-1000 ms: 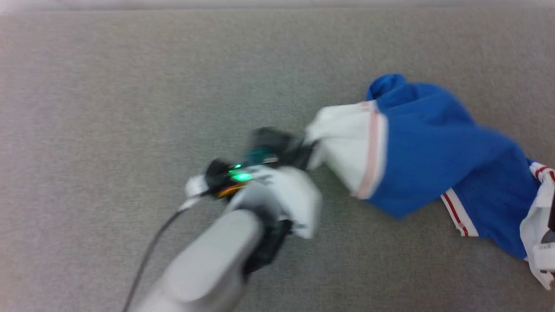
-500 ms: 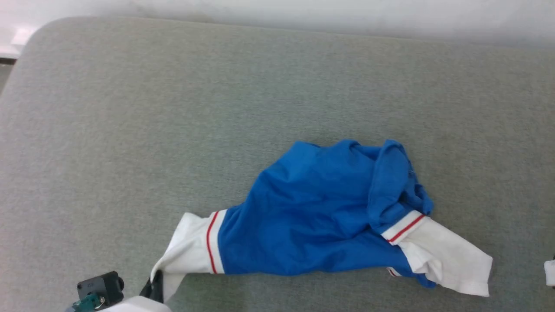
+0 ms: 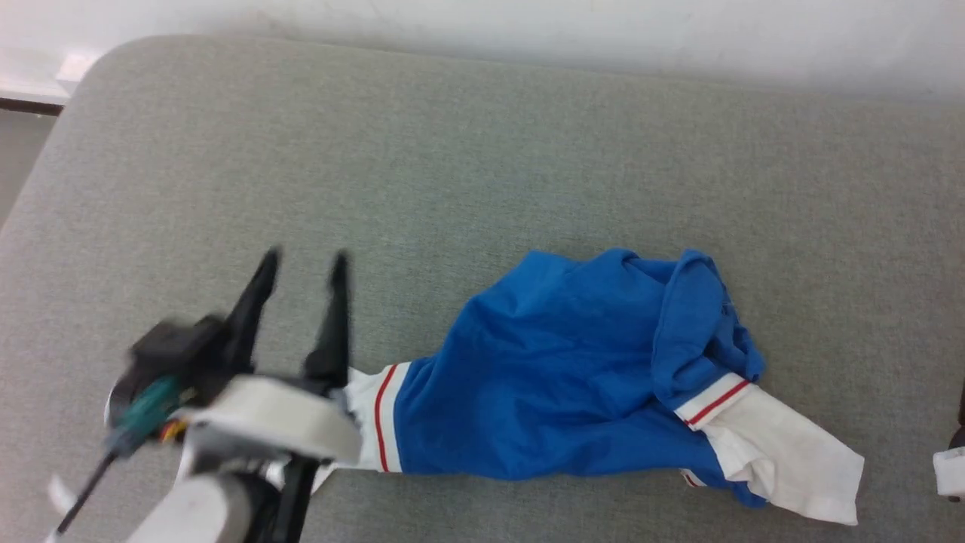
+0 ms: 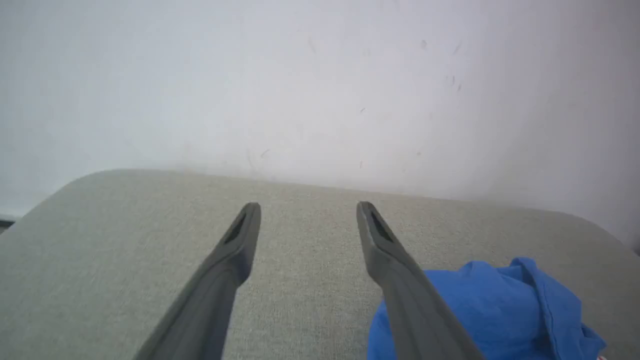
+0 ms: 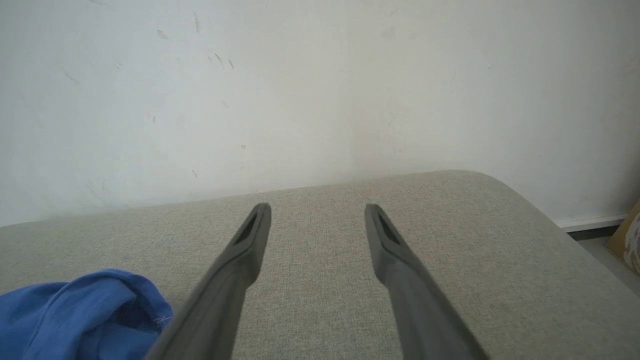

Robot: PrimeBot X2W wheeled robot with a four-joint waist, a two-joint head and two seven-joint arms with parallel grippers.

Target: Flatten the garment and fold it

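While the shirt (image 3: 543,377) lies bunched, flattening is judged the step in hand. At the near left, the left gripper (image 3: 304,260) is seen with jaws spread wide and nothing between them, just beside the white left sleeve (image 3: 366,407). The shirt is found on the grey cushion (image 3: 226,151), right of centre and toward its near edge, its blue body humped and a fold heaped by the right sleeve (image 3: 784,460). At the right edge, the right gripper (image 5: 317,210) is likewise seen wide and empty. Each sleeve hem is best pinched low, then drawn outward evenly, so that the heap is pulled flat, not dragged.
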